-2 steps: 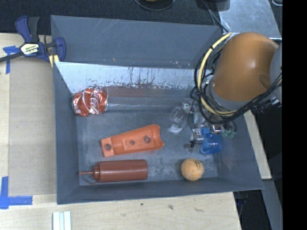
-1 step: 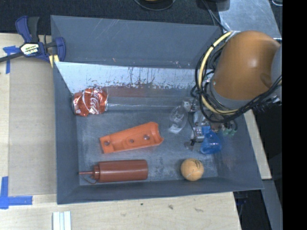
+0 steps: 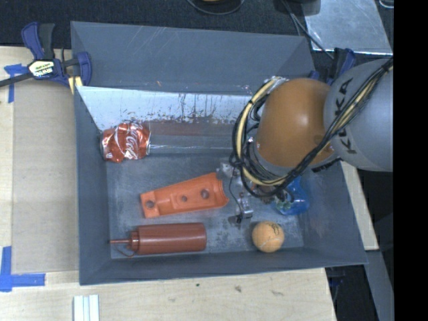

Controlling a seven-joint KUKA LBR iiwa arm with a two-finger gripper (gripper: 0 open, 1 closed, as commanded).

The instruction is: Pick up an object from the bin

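Jaws beside orange block (image 3: pixel 184 196) | tan ball (image 3: pixel 268 237) near | arm (image 3: pixel 364 129): KUKA

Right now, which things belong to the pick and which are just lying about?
In play: tool; orange block and tan ball, nearest it.
Lying about: crumpled red wrapper, dark red bottle, blue thing at right.

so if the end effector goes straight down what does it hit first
Probably the bare bin floor, in the gap between the orange block and the tan ball. The end effector sits near the block's right end, so it might clip it; depth is unclear.
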